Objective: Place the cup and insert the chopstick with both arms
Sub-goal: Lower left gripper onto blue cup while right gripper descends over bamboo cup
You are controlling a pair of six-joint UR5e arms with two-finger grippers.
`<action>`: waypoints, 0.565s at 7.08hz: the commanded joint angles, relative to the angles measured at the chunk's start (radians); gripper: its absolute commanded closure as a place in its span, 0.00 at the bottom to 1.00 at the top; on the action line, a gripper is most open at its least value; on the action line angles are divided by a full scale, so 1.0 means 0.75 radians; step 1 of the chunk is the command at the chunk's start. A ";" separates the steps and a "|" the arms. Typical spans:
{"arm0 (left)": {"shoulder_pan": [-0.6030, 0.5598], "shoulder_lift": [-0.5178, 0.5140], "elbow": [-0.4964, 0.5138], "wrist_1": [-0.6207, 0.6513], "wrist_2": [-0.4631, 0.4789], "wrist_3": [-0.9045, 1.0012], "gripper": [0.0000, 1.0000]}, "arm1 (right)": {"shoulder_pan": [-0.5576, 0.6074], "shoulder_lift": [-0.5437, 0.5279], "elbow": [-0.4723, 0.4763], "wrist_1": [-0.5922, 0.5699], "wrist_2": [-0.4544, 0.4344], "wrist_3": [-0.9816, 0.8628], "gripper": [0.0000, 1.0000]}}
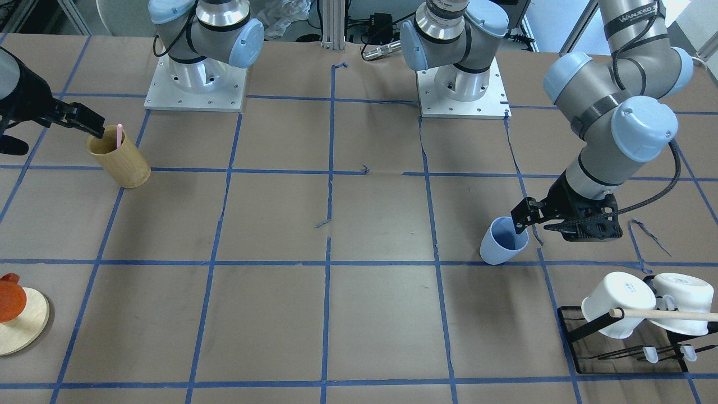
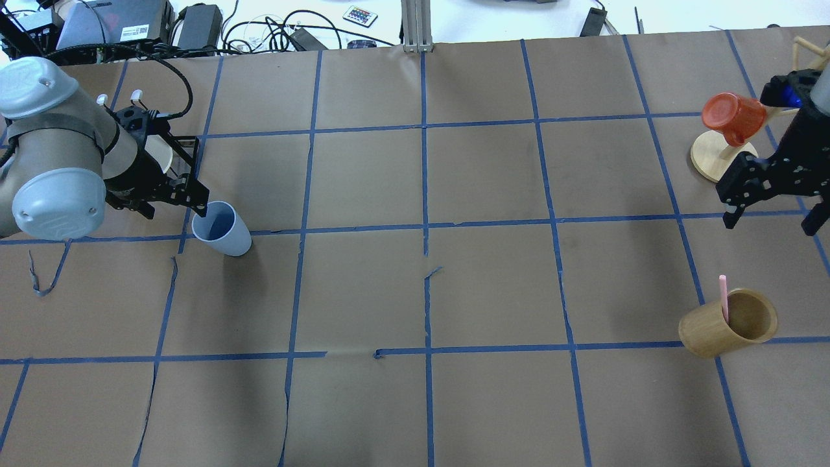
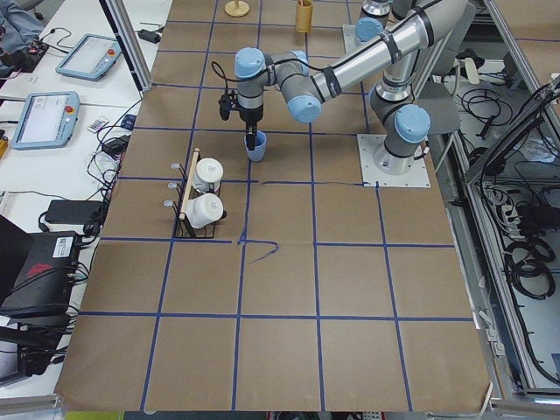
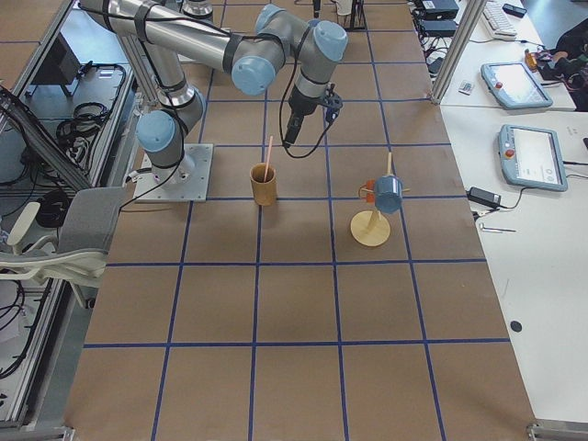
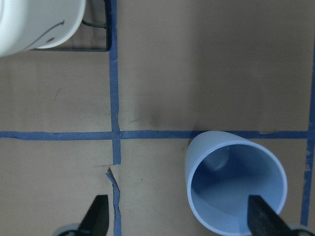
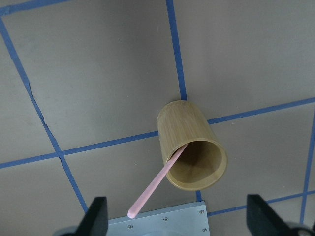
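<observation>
The pale blue cup (image 1: 502, 244) stands upright on the table, also in the overhead view (image 2: 224, 230) and the left wrist view (image 5: 236, 187). My left gripper (image 2: 175, 209) is open right above it, with one fingertip (image 5: 261, 219) over the cup's mouth and the other outside over the table. A pink chopstick (image 2: 723, 298) leans in the tan wooden holder (image 2: 726, 324), and both show in the right wrist view, chopstick (image 6: 157, 184) and holder (image 6: 189, 142). My right gripper (image 2: 771, 217) is open and empty above and just beyond the holder.
A black rack (image 1: 583, 336) with two white mugs (image 1: 617, 303) on a wooden rod stands near the cup. An orange mug (image 2: 733, 117) hangs on a round wooden stand (image 2: 710, 162) beyond the right gripper. The two arm bases (image 1: 196, 84) are at the robot's edge.
</observation>
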 commanded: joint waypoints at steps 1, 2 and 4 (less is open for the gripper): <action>-0.001 -0.053 -0.006 0.016 -0.014 -0.007 0.03 | -0.006 0.029 0.061 0.005 0.006 0.082 0.00; 0.001 -0.065 -0.009 0.006 -0.010 -0.007 0.14 | -0.010 0.048 0.085 0.011 0.008 0.180 0.00; 0.001 -0.076 -0.019 0.000 -0.008 -0.023 0.74 | -0.010 0.060 0.116 0.009 0.130 0.379 0.15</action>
